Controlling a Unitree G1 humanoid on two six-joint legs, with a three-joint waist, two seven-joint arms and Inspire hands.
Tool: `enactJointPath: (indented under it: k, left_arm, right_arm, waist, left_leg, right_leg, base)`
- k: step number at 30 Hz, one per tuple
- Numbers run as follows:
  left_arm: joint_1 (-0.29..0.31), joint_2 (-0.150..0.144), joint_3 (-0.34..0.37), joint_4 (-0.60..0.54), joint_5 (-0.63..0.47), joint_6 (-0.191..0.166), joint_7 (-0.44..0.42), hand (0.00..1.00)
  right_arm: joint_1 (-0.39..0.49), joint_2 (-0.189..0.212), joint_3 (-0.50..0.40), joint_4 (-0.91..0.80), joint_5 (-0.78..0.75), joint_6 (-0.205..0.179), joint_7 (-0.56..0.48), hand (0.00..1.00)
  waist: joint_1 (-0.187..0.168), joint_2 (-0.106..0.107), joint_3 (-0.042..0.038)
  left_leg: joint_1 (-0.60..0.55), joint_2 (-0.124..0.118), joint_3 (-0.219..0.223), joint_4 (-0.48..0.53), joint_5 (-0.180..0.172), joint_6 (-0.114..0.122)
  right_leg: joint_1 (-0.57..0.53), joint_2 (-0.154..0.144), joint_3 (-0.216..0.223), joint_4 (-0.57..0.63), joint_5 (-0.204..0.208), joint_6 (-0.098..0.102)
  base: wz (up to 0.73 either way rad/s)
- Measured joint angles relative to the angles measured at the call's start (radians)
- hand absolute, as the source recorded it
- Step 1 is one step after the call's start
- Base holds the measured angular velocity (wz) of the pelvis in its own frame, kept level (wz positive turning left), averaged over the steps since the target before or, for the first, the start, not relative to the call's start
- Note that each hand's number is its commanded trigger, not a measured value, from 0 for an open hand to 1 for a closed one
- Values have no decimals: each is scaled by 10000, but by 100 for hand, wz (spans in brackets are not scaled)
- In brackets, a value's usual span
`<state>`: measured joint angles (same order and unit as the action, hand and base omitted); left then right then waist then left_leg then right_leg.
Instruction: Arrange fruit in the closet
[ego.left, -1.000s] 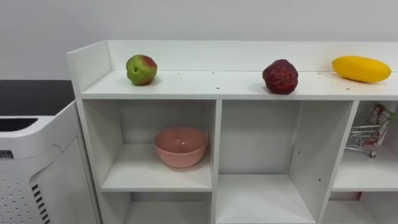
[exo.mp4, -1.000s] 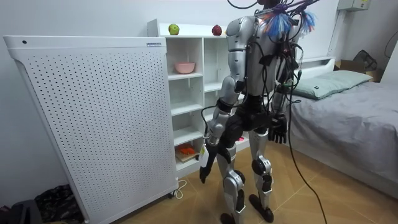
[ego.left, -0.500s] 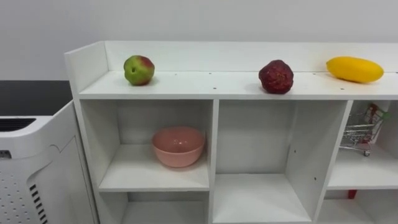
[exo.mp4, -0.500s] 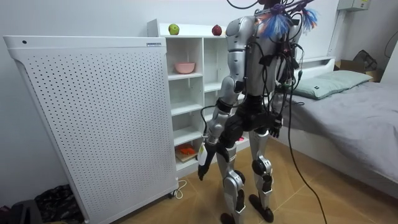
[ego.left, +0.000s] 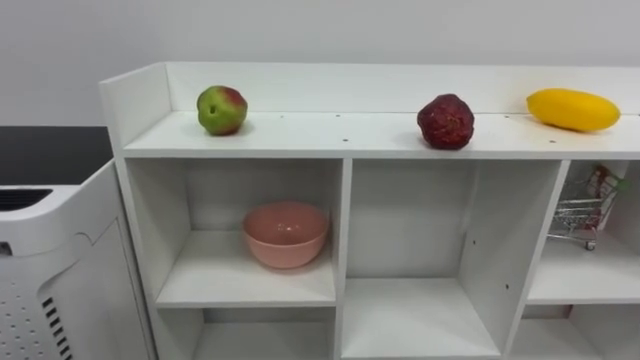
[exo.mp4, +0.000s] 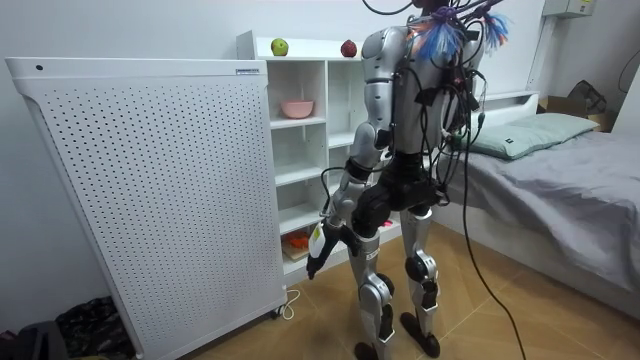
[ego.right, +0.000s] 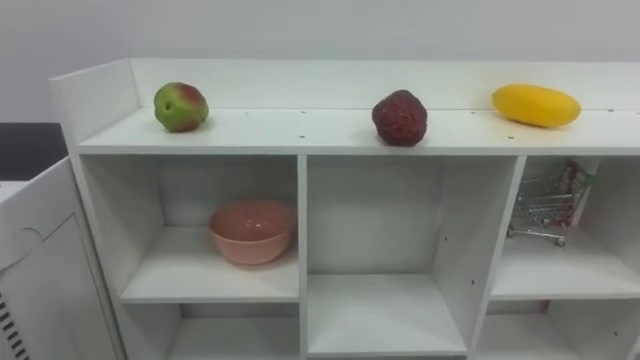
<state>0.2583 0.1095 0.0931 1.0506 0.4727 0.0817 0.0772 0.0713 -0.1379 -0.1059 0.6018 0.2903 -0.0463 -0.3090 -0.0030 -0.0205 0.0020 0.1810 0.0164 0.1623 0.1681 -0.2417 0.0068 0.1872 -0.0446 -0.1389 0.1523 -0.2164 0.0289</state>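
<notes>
On top of the white closet (ego.left: 340, 150) lie a green-red apple (ego.left: 222, 109) at the left, a dark red fruit (ego.left: 446, 122) in the middle and a yellow mango (ego.left: 573, 109) at the right. In the room view I stand facing the closet. My left hand (exo.mp4: 316, 252) hangs low at thigh height, open and holding nothing, well below the fruit. My right hand (exo.mp4: 436, 196) is out in front of me, hidden behind my body.
A pink bowl (ego.left: 286, 234) sits in the upper left compartment. A small wire shopping cart (ego.left: 584, 215) stands in the right compartment. The middle compartment (ego.left: 415, 240) holds nothing. A white perforated appliance (exo.mp4: 150, 190) stands left of the closet, a bed (exo.mp4: 560, 190) at the room view's right.
My right arm has swung forward towards the closet, and my right hand has risen from beside the thigh. The eye view has shifted slightly. The fruit has not moved.
</notes>
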Motion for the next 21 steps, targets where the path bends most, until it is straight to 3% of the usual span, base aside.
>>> enactJointPath:
  k: [6,13,21]
  left_arm:
    - [128,-7,31,-91,8,-176,0,0]
    - [213,-31,12,-87,30,-198,-122,0]
    - [146,9,-11,-100,319,-263,-149,0]
  right_arm:
    - [166,3,22,-3067,-367,-328,-530,0]
    - [110,2,68,-5328,-665,-621,-796,0]
    - [-724,-116,66,-6427,-711,-900,-1227,0]
  waist:
    - [-29,145,-90]
    - [160,146,-97]
    - [163,77,-60]
  left_leg:
    - [-179,12,-3,27,5,4]
    - [-295,64,2,74,6,1]
    - [-487,83,-26,149,14,-9]
  right_leg:
    - [-166,11,-9,6,88,-5]
    - [-378,45,-11,185,109,-33]
    - [-572,70,-14,218,144,-77]
  base:
    - [-1]
    - [-3]
    - [-1]
